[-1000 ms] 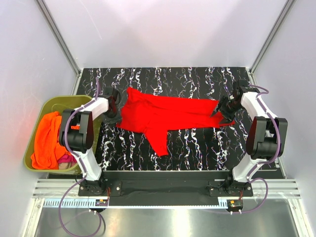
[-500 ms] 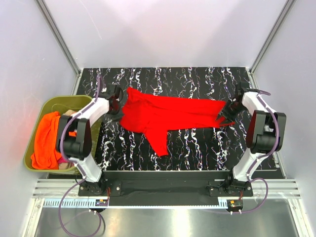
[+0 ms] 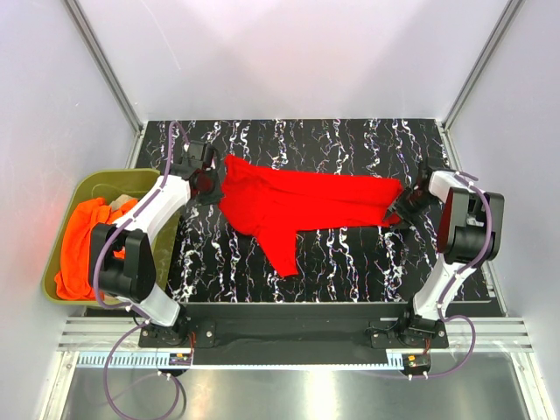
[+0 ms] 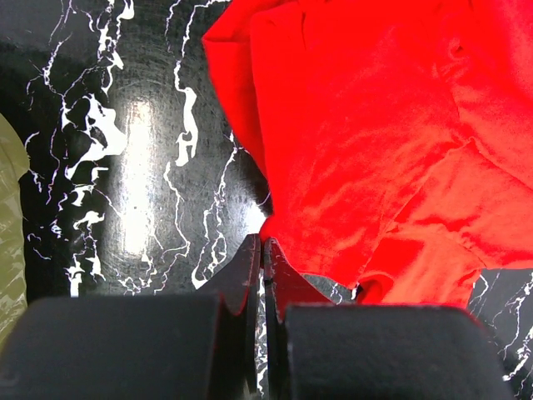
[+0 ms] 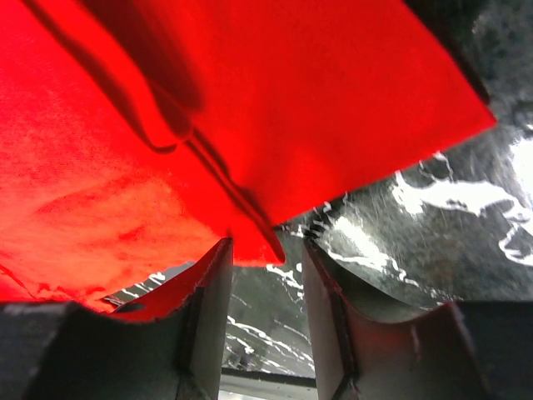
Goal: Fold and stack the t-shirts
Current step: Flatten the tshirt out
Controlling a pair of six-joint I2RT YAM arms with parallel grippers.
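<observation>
legible text: you are finding none in any of the three views.
red t-shirt [image 3: 297, 206]: you are looking at plain cloth, with no lettering showing on it.
rail strip [image 3: 289, 360]: you are seeing fine tick marks running along it; any figures are staying too small to read.

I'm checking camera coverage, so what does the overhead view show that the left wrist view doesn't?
Only the overhead view shows the bright orange cloth shirt in the olive-green plastic tub, and the right hand at the right end of the bright red cloth t-shirt. Only the left wrist view shows up close that the left hand is shut at that shirt's edge; whether it pinches cloth is unclear. Both show the red t-shirt on the black white-veined table.
</observation>
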